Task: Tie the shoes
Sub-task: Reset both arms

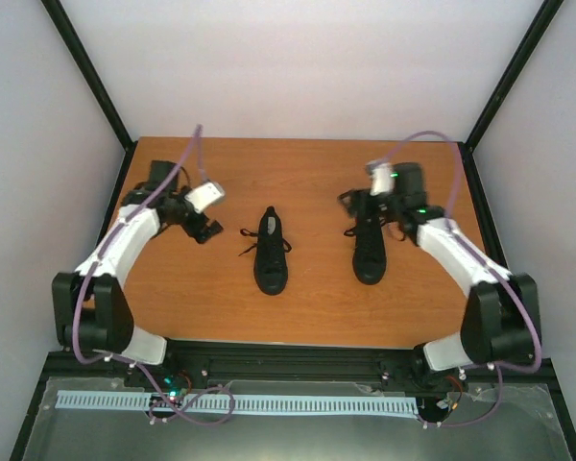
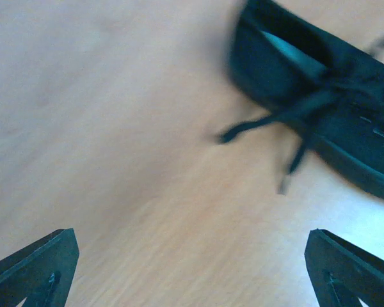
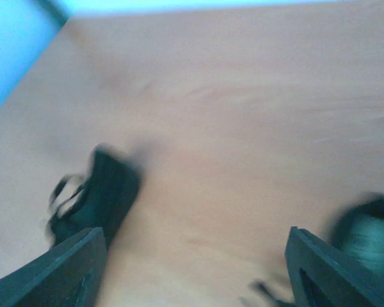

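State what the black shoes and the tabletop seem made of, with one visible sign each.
Shoes: probably matte black canvas-like fabric; no shine, thin cord laces. Tabletop: wood or wood-look laminate, cannot tell which; smooth orange-brown surface with faint grain streaks and soft sheen.

On the table (image 1: 307, 168), one shoe (image 1: 271, 257) lies mid-frame in the top view, the other shoe (image 1: 370, 257) right of it. The left gripper (image 1: 206, 230) is left of the first, the right gripper (image 1: 362, 211) at the second's upper end

Overhead rear view; wrists well above table (image 1: 307, 178)
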{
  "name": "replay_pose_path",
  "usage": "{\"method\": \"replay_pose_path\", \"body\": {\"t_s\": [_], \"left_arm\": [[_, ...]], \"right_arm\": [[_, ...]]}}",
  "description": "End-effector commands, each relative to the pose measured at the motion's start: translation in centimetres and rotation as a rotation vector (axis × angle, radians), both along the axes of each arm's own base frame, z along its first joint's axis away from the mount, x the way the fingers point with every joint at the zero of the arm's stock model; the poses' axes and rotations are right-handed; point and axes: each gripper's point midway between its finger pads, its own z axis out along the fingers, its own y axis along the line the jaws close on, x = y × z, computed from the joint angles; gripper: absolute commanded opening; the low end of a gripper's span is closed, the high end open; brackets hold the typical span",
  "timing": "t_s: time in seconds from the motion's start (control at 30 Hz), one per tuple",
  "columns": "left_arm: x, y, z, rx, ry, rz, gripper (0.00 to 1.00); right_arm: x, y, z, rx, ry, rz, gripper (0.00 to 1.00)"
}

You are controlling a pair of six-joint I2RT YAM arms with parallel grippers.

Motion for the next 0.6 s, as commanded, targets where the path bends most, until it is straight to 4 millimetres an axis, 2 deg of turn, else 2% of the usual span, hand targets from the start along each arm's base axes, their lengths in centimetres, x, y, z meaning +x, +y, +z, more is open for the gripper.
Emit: {"method": "replay_pose_path", "body": {"t_s": [0.0, 0.13, 0.23, 0.3, 0.4, 0.5, 0.57], "left_arm": [[4.1, 7.0, 5.0, -0.090, -0.168, 0.385, 1.00], [5.3, 12.7, 5.7, -0.168, -0.259, 0.627, 1.00], [4.9, 15.1, 4.9, -0.192, -0.314, 0.734, 1.00], [4.6, 15.9, 4.0, -0.198, -0.338, 0.798, 1.00], [4.5, 16.3, 2.3, -0.241, -0.349, 0.869, 1.00], [4.3, 15.7, 0.7, -0.297, -0.341, 0.879, 1.00], [4.2, 15.6, 0.4, -0.306, -0.341, 0.879, 1.00]], "right_arm": [[2.7, -11.4, 3.7, 0.021, -0.129, -0.392, 0.88], [1.4, -20.2, 3.6, 0.022, -0.151, -0.698, 0.95], [-0.4, -24.9, 2.4, -0.001, -0.147, -0.902, 1.00], [-1.6, -26.4, 1.0, -0.042, -0.141, -0.979, 1.00], [-2.3, -27.6, -0.7, -0.075, -0.115, -1.054, 1.00], [-2.4, -27.8, -2.4, -0.093, -0.067, -1.067, 1.00], [-2.5, -27.7, -3.5, -0.097, -0.039, -1.064, 0.99]]}}
